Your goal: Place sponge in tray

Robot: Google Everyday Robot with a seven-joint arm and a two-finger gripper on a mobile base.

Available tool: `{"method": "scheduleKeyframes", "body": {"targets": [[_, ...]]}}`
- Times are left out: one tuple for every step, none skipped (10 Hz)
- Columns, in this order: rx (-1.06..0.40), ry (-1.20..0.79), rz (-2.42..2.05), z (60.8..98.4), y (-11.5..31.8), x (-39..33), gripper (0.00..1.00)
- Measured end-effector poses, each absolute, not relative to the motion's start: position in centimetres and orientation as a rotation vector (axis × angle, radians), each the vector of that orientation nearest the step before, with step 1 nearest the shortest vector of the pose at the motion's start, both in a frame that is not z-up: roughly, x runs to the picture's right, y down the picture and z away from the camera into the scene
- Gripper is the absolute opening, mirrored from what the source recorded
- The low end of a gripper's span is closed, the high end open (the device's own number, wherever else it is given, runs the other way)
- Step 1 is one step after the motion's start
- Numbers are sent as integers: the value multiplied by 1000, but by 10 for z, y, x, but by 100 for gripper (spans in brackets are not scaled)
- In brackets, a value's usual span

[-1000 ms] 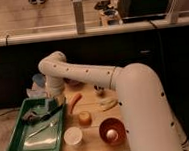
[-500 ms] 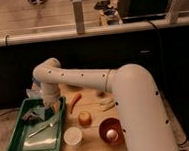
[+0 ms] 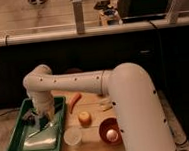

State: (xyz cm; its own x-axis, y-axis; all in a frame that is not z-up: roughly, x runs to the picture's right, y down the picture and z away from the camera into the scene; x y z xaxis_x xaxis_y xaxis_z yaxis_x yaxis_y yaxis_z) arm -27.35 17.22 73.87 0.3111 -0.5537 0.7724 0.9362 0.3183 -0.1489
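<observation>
Lowered and shifted slightly left since half a second ago, the gripper (image 3: pixel 40 117) is held over the far end of the tray (image 3: pixel 11 143), presumably so that the sponge (image 3: pixel 28 116), seen dark beside it within the rim, lands inside; whether it is gripped cannot be told.

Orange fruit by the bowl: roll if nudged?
Probably rolls: the orange fruit looks round and sits loose on the flat table. Likely firm enough to grip, given its smooth shape. The gripper is low over the tray, away from it.
</observation>
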Motion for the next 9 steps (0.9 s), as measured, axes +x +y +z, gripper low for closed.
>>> {"method": "scheduleKeyframes", "body": {"targets": [[-664,-683,-1112,732,180,-278,1],[-658,-682,-1135,728,184,-279,9],[-654,-682,-1147,725,186,-281,18],[-653,-682,-1156,724,188,-283,27],[-651,-684,-1167,722,189,-285,35],[-650,-688,-1182,720,192,-288,48],[-651,-692,-1184,720,192,-290,56],[-658,-696,-1187,721,193,-290,68],[-662,-700,-1187,721,194,-290,76]]}}
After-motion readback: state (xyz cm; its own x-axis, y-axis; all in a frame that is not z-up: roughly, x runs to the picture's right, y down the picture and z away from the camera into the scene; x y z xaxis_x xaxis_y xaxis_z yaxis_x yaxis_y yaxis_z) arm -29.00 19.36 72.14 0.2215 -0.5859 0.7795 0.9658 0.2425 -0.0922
